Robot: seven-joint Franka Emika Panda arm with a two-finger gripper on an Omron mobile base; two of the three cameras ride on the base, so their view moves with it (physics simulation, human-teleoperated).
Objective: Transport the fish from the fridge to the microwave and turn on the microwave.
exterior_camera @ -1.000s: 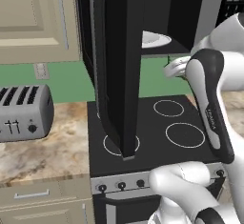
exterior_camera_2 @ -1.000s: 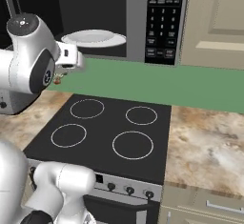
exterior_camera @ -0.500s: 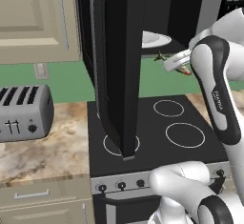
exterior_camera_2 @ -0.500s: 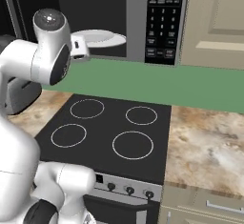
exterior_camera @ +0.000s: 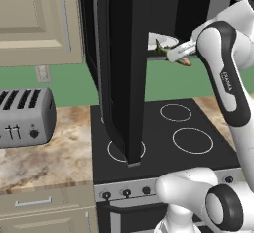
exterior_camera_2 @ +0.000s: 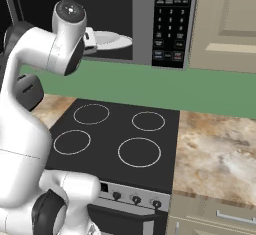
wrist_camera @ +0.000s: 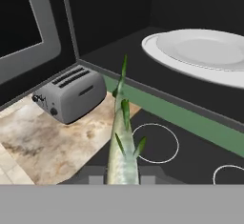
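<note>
Since a second ago my arm has swung up and in toward the microwave (exterior_camera_2: 120, 19), so the claw (exterior_camera: 179, 54) that hung out over the stove (exterior_camera: 163, 138) now sits at the mouth of the open cavity, just beside the white plate (wrist_camera: 200, 51); the base views themselves have not shifted. My claw is pinched nearly shut on the fish (wrist_camera: 123, 147), which is off the fridge and in the air at the cavity's front edge, above the back of the stove, not yet over the plate. I judge the fish to be light and slim, probably slick and a little soft, so a narrow pinch like this could let it swivel or slide if I jerk; holding it near its middle, as I seem to, leaves part of it sticking out on both sides, and a grip nearer one end would be less steady. In the hand view its long axis runs straight out from between my fingertips, the thin finned end pointing away from me toward the bottom corner of the cavity at its front edge, with the toaster (wrist_camera: 71, 94) on the counter below and to the side. In the left base view it lies roughly level, one end poking toward the plate, the other past my claw. The microwave door (exterior_camera: 124, 68) stands wide open beside it.
</note>
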